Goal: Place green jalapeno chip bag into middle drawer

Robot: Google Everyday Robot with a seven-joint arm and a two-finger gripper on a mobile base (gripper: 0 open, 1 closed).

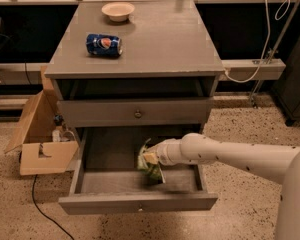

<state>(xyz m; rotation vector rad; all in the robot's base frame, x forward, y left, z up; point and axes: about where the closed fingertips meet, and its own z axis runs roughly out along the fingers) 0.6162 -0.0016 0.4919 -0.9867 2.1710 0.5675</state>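
Note:
The middle drawer (137, 202) is pulled open at the bottom of the grey cabinet, showing its shallow tray. The green jalapeno chip bag (152, 171) stands crinkled inside it, right of the middle, its lower edge on or close to the drawer floor. My gripper (149, 159) reaches in from the right on a white arm and is at the top of the bag, touching it. The gripper hides the bag's upper part.
The knobbed grey drawer (137, 113) above is closed. A blue Pepsi can (104, 44) lies on its side and a pale bowl (118, 11) stands on the cabinet top. An open cardboard box (40, 139) sits left of the cabinet, with a cable (40, 209) on the floor.

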